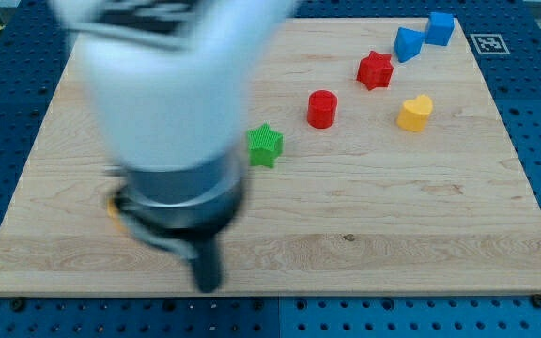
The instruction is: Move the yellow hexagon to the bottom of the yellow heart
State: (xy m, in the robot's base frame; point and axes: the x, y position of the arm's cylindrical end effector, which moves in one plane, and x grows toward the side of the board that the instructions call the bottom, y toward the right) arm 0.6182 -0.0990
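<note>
The yellow heart (415,113) sits on the wooden board (393,216) at the view's upper right. A small yellow sliver (113,207) shows at the left edge of the blurred arm; it may be the yellow hexagon, mostly hidden behind the arm. My tip (207,285) is near the board's bottom edge, right of and below that sliver and far left of the heart. The arm's white and dark body (167,122) covers the board's upper left.
A green star (265,145) sits just right of the arm. A red cylinder (321,109) and a red star (375,69) lie left of the heart. Two blue blocks (408,43) (440,28) are at the top right. A black-and-white marker (488,43) lies off the board.
</note>
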